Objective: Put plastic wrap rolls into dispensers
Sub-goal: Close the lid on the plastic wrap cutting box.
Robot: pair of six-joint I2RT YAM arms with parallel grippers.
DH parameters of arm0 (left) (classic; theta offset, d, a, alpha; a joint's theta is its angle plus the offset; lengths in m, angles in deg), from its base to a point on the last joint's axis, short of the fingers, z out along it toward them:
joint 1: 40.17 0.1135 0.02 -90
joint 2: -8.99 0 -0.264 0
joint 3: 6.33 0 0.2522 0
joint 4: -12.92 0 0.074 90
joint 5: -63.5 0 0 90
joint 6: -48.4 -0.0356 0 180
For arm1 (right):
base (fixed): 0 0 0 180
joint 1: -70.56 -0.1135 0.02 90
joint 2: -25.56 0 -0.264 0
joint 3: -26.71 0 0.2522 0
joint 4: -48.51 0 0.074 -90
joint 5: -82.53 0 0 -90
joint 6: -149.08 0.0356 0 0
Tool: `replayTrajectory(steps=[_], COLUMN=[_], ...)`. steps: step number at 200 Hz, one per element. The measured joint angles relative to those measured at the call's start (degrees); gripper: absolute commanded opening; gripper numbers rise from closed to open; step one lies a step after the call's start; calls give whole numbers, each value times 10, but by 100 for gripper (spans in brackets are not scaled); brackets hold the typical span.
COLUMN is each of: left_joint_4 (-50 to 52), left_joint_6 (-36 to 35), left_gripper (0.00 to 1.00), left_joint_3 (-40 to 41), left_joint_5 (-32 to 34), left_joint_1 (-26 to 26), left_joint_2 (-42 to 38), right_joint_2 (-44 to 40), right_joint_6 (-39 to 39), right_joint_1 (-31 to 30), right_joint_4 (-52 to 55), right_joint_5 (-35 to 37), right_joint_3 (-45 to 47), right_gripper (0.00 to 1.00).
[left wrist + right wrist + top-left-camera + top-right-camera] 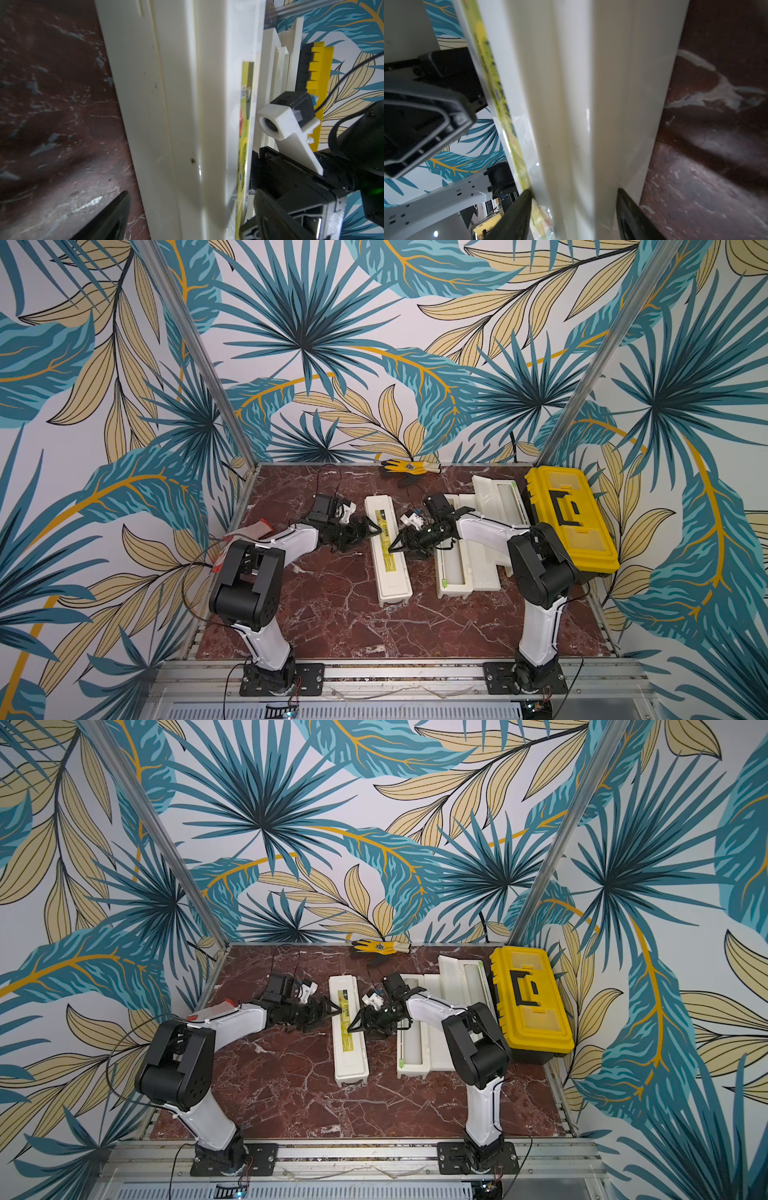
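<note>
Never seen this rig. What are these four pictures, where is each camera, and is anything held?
Two white-and-black robot arms are bolted at the front of a marble-patterned table. Both top views look down from one overhead camera pair; the other two pictures come from a camera on each arm's wrist. A closed dispenser, a cream box with a yellow label, lies mid-table. The right gripper has its fingers either side of that box's edge and looks to be pinching it. The left gripper is open at the opposite edge, holding nothing. To the right lie a near open dispenser and a far open dispenser, then a yellow toolbox; a yellow glove lies at the back.
</note>
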Motion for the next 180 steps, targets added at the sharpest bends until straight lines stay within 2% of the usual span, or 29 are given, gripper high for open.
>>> replayTrajectory(steps=[22,76,143,159,180], left_joint_4=[-5,-5,21,43,58], left_joint_6=[2,11,10,3,1], left_gripper=[93,93,89,86,71], left_joint_3=[22,135,180,180,180], left_joint_5=[-11,-30,-31,-22,-16], left_joint_1=[-2,-30,-86,-98,-103], left_joint_2=[-22,-112,-128,-141,-149], right_joint_2=[10,25,34,35,35], right_joint_6=[16,30,33,38,47], right_joint_1=[-1,-6,-10,-11,-12], right_joint_4=[-14,-28,-23,-23,-28], right_joint_5=[-5,-12,-12,-11,-11], right_joint_3=[-3,-14,-27,-27,-23], right_gripper=[63,63,63,63,63])
